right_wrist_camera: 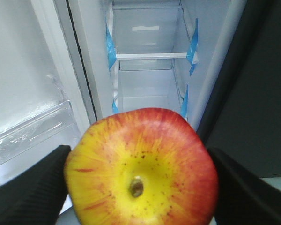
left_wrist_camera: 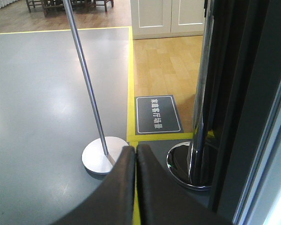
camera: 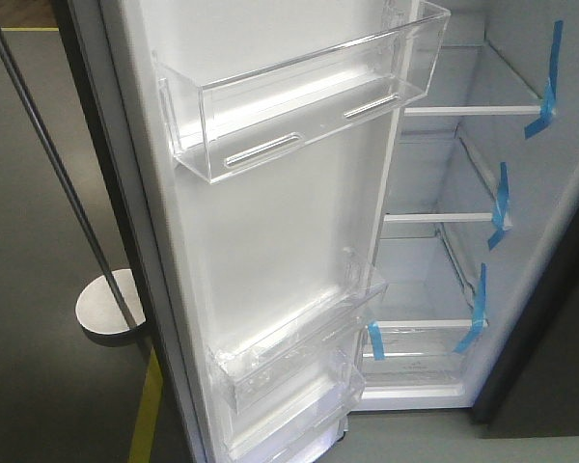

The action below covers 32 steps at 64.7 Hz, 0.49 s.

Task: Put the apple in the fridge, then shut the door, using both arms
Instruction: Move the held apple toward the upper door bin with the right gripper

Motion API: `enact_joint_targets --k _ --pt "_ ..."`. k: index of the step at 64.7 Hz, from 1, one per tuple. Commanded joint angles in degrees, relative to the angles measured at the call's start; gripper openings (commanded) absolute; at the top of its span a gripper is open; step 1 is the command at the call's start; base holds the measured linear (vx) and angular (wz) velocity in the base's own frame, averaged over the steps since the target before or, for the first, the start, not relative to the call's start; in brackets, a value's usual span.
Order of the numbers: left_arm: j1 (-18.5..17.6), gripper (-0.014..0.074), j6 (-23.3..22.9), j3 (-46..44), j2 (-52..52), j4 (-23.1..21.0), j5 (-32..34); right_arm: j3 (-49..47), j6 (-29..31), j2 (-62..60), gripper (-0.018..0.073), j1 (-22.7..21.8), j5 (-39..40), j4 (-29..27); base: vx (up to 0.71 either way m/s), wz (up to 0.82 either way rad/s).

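My right gripper (right_wrist_camera: 140, 187) is shut on the red and yellow apple (right_wrist_camera: 140, 168), its black fingers (right_wrist_camera: 28, 187) pressed on both sides. The apple is held in front of the open fridge (right_wrist_camera: 147, 79), facing the white shelves with blue tape. In the front view the fridge interior (camera: 444, 241) stands open at right, and the door (camera: 270, 212) is swung wide, its white inside and clear bins (camera: 299, 96) facing me. My left gripper (left_wrist_camera: 136, 154) is shut and empty, over the grey floor beside the fridge's dark edge. No arm shows in the front view.
A thin metal pole on a round base (left_wrist_camera: 103, 154) stands on the grey floor left of the door; it also shows in the front view (camera: 111, 307). A chrome post with a shiny base (left_wrist_camera: 189, 164) stands by the fridge. Yellow floor tape (left_wrist_camera: 130, 84) borders a wood floor.
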<state>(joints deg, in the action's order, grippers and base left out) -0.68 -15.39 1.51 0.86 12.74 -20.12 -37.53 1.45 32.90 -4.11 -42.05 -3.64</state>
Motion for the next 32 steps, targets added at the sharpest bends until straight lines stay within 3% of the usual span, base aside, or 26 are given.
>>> enact_joint_targets --k 1,32 --pt "-0.1 -0.0005 -0.1 1.0 0.6 0.1 4.0 -1.6 0.0 0.0 0.0132 -0.2 4.6 0.1 0.0 0.0" --pt "-0.1 -0.0005 -0.1 1.0 0.6 0.1 4.0 -1.6 0.0 0.0 0.0132 -0.2 4.6 0.1 0.0 0.0"
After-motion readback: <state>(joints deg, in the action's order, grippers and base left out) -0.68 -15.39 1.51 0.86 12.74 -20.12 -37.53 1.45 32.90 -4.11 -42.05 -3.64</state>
